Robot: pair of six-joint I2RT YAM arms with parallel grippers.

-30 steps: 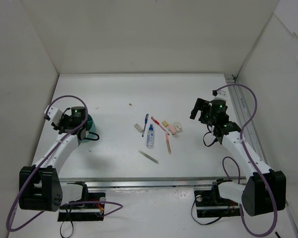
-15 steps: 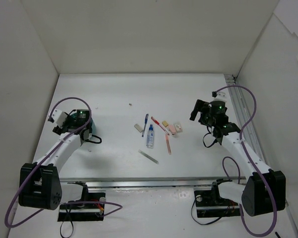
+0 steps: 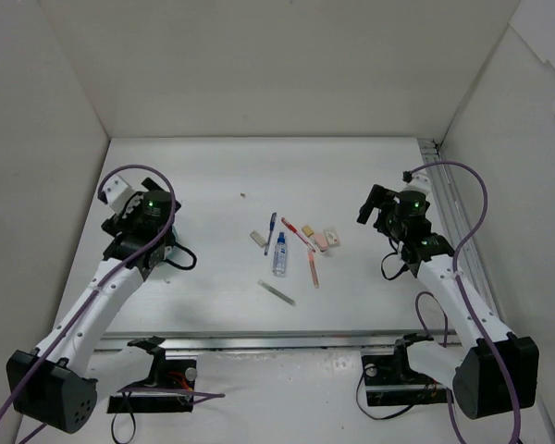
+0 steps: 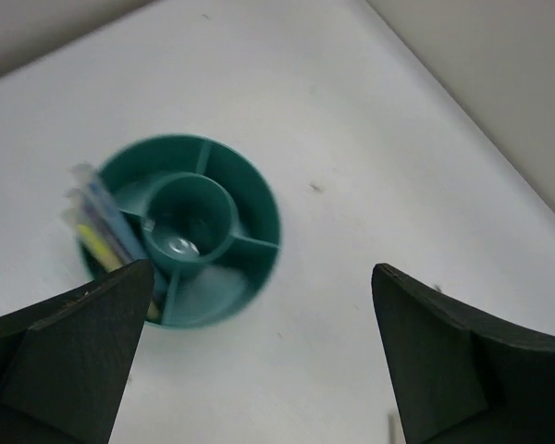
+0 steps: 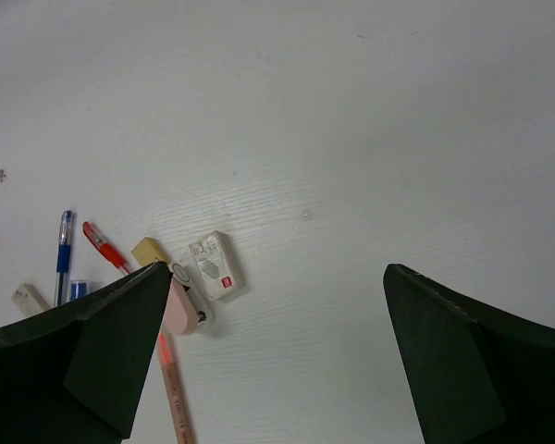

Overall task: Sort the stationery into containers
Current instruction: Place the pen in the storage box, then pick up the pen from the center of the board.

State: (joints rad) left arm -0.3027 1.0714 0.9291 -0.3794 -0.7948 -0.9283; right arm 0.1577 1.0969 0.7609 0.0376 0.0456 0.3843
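The container, a round teal bowl (image 4: 231, 277) with a smaller cylinder (image 4: 192, 217) in its middle, holds blue and yellow pens (image 4: 97, 227) in its left compartment. My left gripper (image 4: 264, 361) hangs open above and just short of it, holding nothing. In the top view my left gripper (image 3: 151, 231) covers the bowl. Loose stationery lies mid-table: a blue pen (image 3: 271, 231), a blue-capped tube (image 3: 279, 254), a red pen (image 3: 296, 231), a pink pencil (image 3: 313, 266), a grey pen (image 3: 277, 292) and small erasers (image 3: 321, 240). My right gripper (image 5: 277, 351) is open above the table, right of a white eraser (image 5: 213, 265) and a pink eraser (image 5: 178, 305).
White walls close in the table on three sides. A metal rail (image 3: 449, 199) runs along the right edge. Purple cables loop from both arms. A small speck (image 3: 243, 195) lies on the table behind the pens.
My left gripper has gone from shut to wide open and drawn back from the bowl as its arm swung. The right arm shifted slightly toward the near edge, still open.
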